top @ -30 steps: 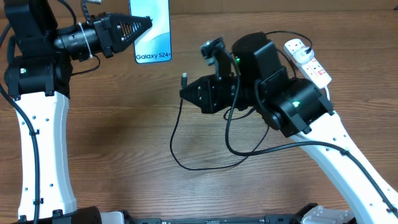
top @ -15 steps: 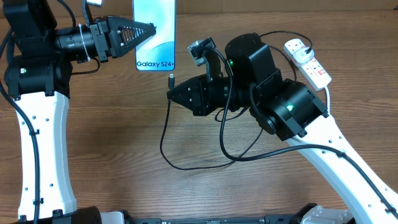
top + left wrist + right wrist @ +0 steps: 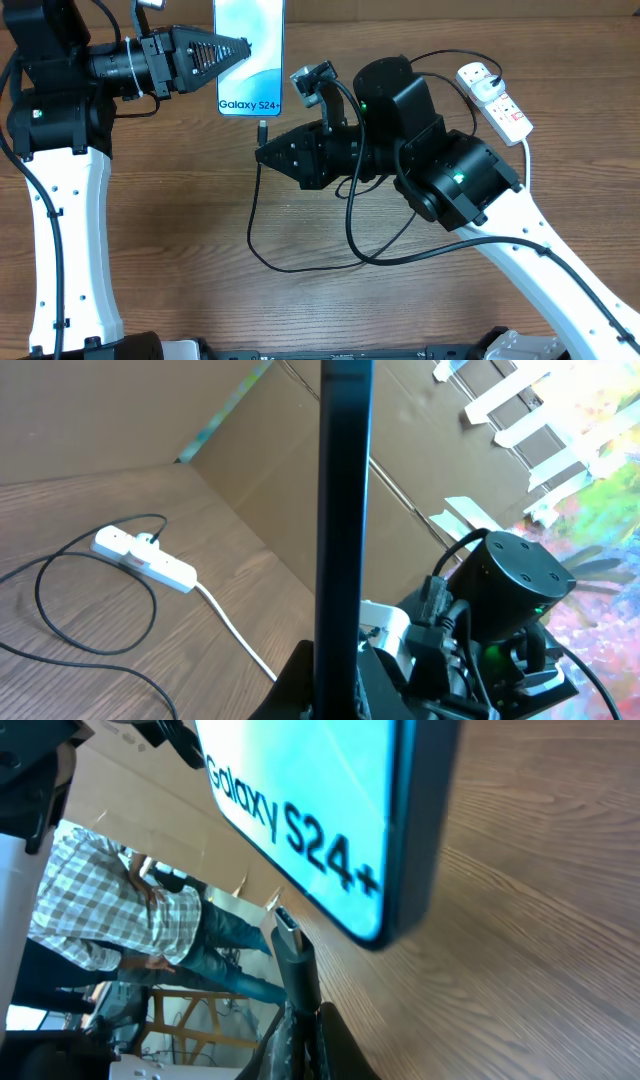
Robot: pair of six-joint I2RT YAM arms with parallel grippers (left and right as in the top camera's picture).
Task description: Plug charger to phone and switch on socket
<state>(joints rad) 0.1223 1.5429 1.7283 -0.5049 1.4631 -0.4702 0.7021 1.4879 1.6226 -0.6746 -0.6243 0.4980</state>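
My left gripper is shut on the left edge of the phone, a slim phone with a light blue screen reading Galaxy S24+, held above the table's far edge. In the left wrist view the phone shows edge-on between the jaws. My right gripper is shut on the charger's connector end, whose tip sits just below the phone's bottom edge, apart from it. In the right wrist view the connector points up toward the phone. The black cable loops over the table. The white socket lies at the far right with a white plug in it.
The socket's thick white lead runs across the table in the left wrist view, where the socket lies at the left. A cardboard wall stands behind the table. The right arm spans the table's middle.
My right gripper has carried the connector left and up, from the table's middle to just under the phone's bottom edge. The left gripper shifted the phone slightly toward me, then held still.
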